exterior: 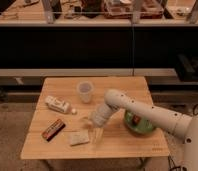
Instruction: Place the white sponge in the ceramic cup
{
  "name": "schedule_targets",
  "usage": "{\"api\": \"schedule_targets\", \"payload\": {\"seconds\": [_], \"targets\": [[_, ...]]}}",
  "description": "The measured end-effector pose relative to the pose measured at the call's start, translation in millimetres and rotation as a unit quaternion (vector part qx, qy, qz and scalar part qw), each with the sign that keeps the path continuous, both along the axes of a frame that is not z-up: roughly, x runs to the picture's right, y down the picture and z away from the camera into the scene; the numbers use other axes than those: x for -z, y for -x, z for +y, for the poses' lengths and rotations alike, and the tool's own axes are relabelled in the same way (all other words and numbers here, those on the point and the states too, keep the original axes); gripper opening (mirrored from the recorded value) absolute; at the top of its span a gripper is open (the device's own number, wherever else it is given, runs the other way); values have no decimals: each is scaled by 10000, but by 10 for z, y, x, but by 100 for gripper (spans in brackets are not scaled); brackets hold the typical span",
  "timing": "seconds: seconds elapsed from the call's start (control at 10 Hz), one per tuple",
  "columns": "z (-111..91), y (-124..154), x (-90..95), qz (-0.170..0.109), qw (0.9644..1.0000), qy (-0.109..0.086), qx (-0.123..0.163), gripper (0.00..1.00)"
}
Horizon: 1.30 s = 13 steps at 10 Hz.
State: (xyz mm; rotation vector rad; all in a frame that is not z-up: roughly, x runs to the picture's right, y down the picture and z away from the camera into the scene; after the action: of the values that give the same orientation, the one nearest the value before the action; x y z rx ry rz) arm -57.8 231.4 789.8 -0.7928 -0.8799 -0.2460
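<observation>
Fingers [99, 133]: spread wide and empty, pointing down at the tabletop [142, 150], just to the right of the white sponge [78, 138].
Gripper [95, 135]: low over the front middle of the tabletop, at the end of the pale arm [142, 107] that reaches in from the right, passing over the green bowl [140, 125].
White sponge: lying flat near the front edge, just left of the gripper and not held. From where I stand I cannot say whether a fingertip brushes its edge.
Ceramic cup [85, 91]: upright towards the back of the tabletop, behind the gripper and well apart from the sponge. The sponge is plainly not in it.
Other things: a white bottle-like packet [58, 104] lying on its side at the left. A dark red-brown bar [53, 129] sits in front of it, to the left of the sponge. There is something reddish in the bowl.
Done so far: by my reckoning, only the reach down to the sponge; nothing is gripped.
Left to do: settle the fingers around the sponge, close on it, lift it, carry it back over the cup and let go.
Stage: early, with the pick itself not yet made.
</observation>
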Motion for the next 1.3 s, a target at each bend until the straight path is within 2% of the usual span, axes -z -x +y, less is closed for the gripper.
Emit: {"api": "schedule_targets", "payload": {"seconds": [0.3,0.7,1.0,1.1,1.3], "targets": [[179,90,-100,-53,9998,198,-28,79],[228,177,-158,-274,9984,394,-308,45],[270,160,-175,-407,9968,575,-387,14],[235,127,-173,-457,9961,601,-447,4],[-49,-24,-116,-497,9955,452,-666,0]]}}
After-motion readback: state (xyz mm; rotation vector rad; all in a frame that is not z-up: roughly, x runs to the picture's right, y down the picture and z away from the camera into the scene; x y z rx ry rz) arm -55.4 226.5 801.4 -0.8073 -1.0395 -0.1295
